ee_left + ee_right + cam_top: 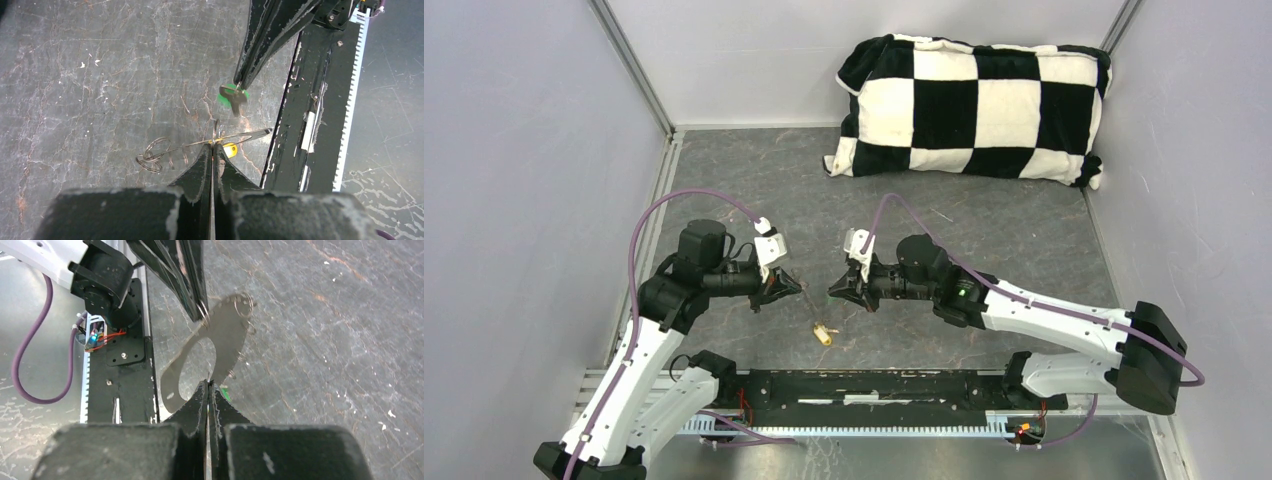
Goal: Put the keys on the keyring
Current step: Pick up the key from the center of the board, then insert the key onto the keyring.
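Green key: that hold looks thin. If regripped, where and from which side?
Probably the flat plastic head of the green key, fingers on its two broad faces, from the side away from the keyring so the dangling end stays free. The right gripper pinches just its top edge.

Bare table (754, 180) lies open ahead; the checkered pillow (969, 105) blocks the far right.
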